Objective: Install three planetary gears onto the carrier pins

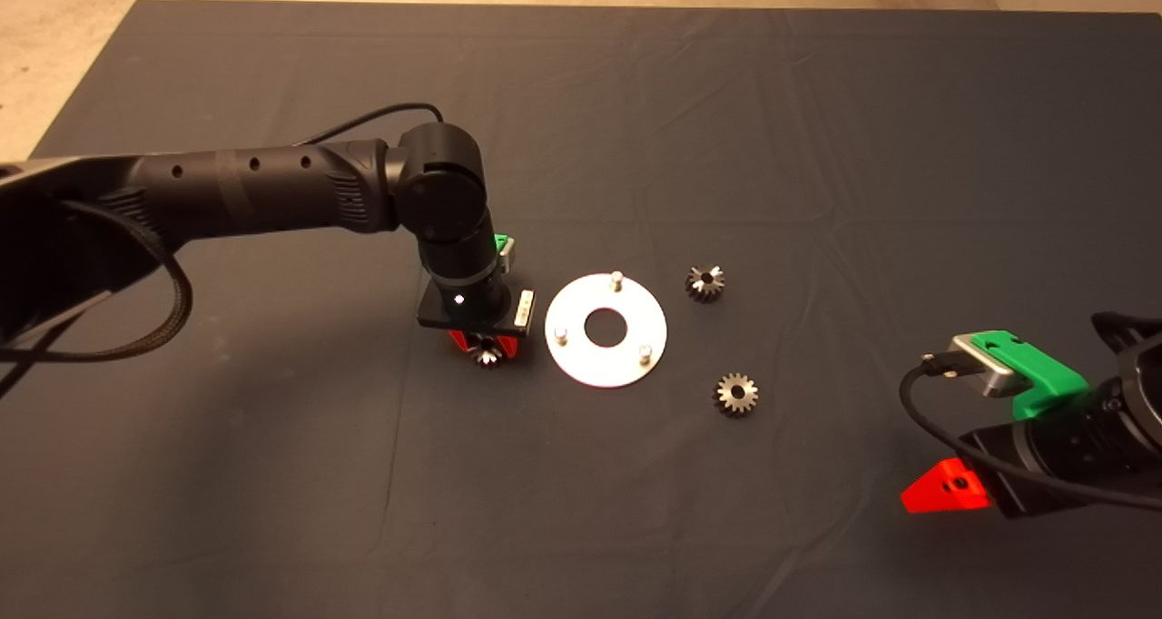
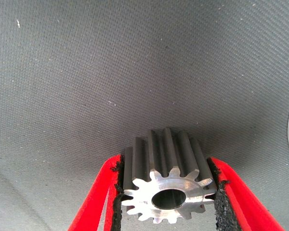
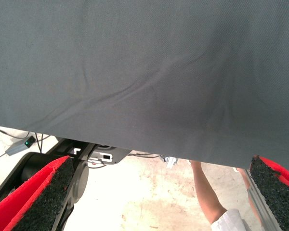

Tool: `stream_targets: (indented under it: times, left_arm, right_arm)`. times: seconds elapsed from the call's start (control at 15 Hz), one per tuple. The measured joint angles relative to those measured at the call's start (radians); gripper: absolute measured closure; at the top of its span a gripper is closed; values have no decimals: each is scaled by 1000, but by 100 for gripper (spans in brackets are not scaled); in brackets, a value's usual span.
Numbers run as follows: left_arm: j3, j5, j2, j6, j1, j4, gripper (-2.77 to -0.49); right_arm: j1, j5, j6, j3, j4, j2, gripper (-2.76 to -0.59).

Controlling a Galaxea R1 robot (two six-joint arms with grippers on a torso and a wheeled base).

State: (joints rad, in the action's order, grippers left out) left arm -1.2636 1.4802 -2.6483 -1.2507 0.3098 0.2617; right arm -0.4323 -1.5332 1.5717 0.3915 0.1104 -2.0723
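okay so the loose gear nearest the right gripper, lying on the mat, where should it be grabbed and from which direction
Probably from straight above, with the fingers closing on opposite sides of the toothed rim. That gear lies flat on the mat with its centre hole up and open space all round. The left gripper holds its own gear across the teeth the same way. The open right gripper waits closest.

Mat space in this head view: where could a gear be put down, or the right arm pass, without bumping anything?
The mat is bare behind the disc, and in front of it toward the near edge. It is crowded mid-mat: the left gripper, shut on a gear, sits beside the disc; two loose gears lie between the disc and the parked, open right gripper.
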Motion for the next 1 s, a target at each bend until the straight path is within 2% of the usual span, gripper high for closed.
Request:
stream_targets:
  times: [0.27,0.33,0.4,0.6,0.73,0.87,1.0]
  left_arm:
    - [1,11,-1,-1,3,-22,-100]
    - [1,31,-1,-18,9,-34,-100]
    - [1,39,0,-49,21,-44,-100]
    - [31,40,-6,-132,57,-51,-100]
    - [48,43,-44,-160,73,-58,-100]
    - [58,37,-76,-202,101,-61,-100]
    - [64,36,-80,-250,114,-61,-100]
  right_arm:
    - [0,0,0,0,0,0,-273]
    - [0,0,0,0,0,0,-273]
    - [0,0,0,0,0,0,-273]
    - [0,0,0,0,0,0,-273]
    - [0,1,0,0,0,0,-273]
    - [0,0,0,0,0,0,-273]
    - [0,-1,0,0,0,0,-273]
